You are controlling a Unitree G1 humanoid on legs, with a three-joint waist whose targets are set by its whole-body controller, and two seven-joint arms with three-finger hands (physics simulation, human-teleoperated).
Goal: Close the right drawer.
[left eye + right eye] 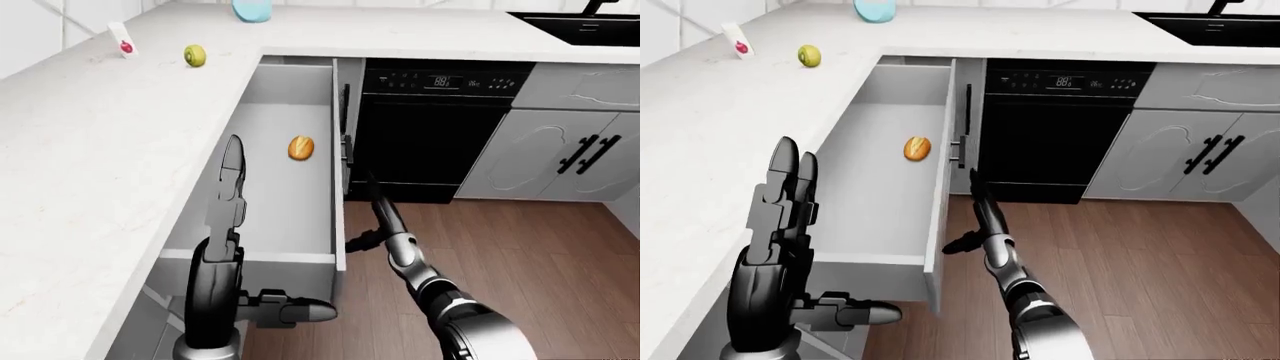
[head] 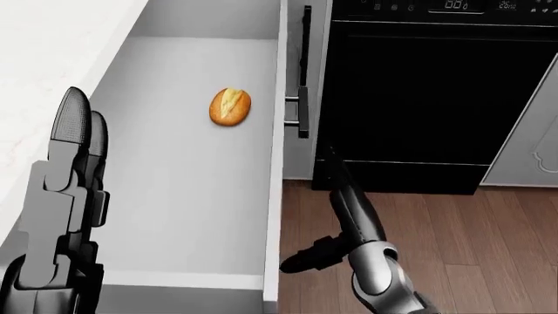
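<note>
- The right hand (image 2: pixel 335 196) is flat and wide open, fingers stretched straight up the head view, thumb poking out to the left near the drawer's front panel. It holds nothing. The fingertips reach toward the dark handle (image 2: pixel 303 104) on that panel; I cannot tell whether they touch it.
- The left hand (image 2: pixel 65 196) stands upright at the left of the head view, fingers straight and together, thumb stuck out sideways low down in the right-eye view. It is open too, and grips nothing. It rises before the drawer's near left corner.
- The right drawer (image 2: pixel 174 216) is pulled well out from under the bench (image 1: pixel 100 165), its white front panel edge-on to the camera, running up the middle of the head view.
- A small bread roll (image 2: pixel 230 106) lies on the drawer floor, toward its upper part and nearer the front panel than the bench side.
- Just right of the drawer is a black dishwasher (image 1: pixel 430 127) with a lit display on its top strip.
- Right of that, grey cabinet doors (image 1: pixel 1200 150) with dark handles.
- Wooden floor (image 1: pixel 1140 262) spreads under the right arm.
- Up on the bench, well away: a green fruit (image 1: pixel 194 54), a small carton (image 1: pixel 122 39), and a pale blue vessel (image 1: pixel 251 9) at the top edge.
</note>
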